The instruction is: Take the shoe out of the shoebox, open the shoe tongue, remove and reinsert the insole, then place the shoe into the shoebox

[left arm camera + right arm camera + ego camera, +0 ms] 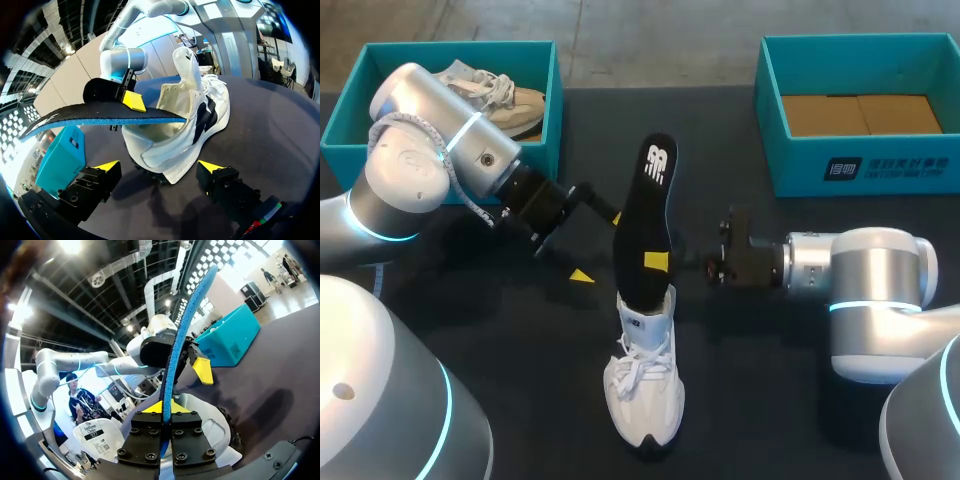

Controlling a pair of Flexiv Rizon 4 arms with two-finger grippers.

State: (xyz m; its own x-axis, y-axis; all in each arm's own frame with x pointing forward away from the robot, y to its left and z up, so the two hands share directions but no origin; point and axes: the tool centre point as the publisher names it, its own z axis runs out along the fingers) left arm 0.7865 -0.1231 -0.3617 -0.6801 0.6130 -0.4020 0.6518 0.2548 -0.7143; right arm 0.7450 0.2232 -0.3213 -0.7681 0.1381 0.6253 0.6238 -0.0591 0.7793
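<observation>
Middle of table (pixel 760 400): white shoe (pixel 645 385), out of box, toe toward robot, laces up.
In right gripper (pixel 657 262), pinched tight from both sides: black insole (pixel 650 215), blue underneath, one end down in shoe, other end up in air.
Left gripper (pixel 598 247): fingers spread wide, holding nothing, just beside insole, shoe heel right ahead.
Far left corner: teal shoebox (pixel 557 100) with tan shoe (pixel 515 105) inside.
Far right corner: second teal shoebox (pixel 860 165), brown cardboard (pixel 860 113) inside.
</observation>
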